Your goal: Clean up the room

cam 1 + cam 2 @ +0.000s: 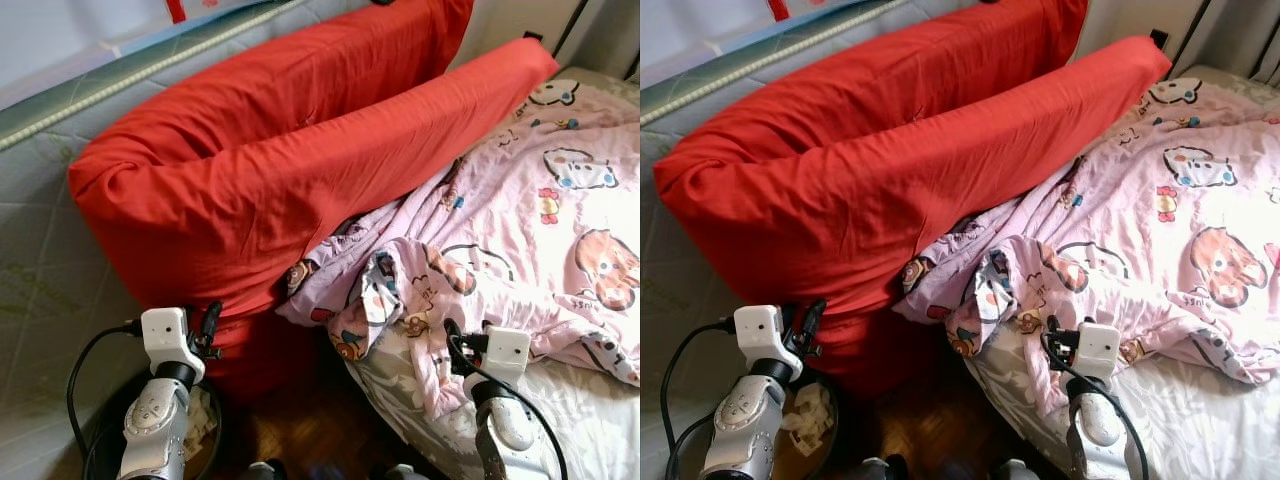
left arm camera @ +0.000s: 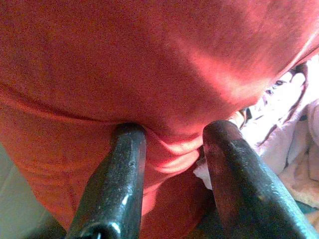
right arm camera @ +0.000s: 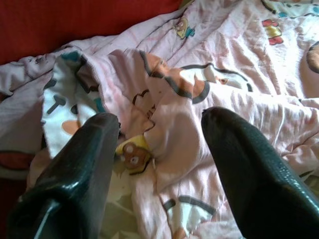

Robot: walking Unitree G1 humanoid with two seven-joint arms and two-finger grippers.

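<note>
A large red pillow (image 1: 260, 180) leans against the bed's head end, folded back on itself. A crumpled pink cartoon-print blanket (image 1: 520, 200) lies on the bed and spills over its near corner. My left gripper (image 1: 208, 328) is at the lower edge of the pillow. In the left wrist view it (image 2: 172, 134) is open, its fingertips (image 2: 128, 137) pressing into the red fabric. My right gripper (image 1: 452, 345) hovers open just above the blanket's bunched corner (image 3: 149, 114), holding nothing.
A grey quilted mattress (image 1: 50, 250) stands upright on the left. A dark round bin (image 1: 205, 425) with crumpled paper sits on the wooden floor (image 1: 300, 430) beside my left arm. The bed's white sheet (image 1: 590, 420) shows at lower right.
</note>
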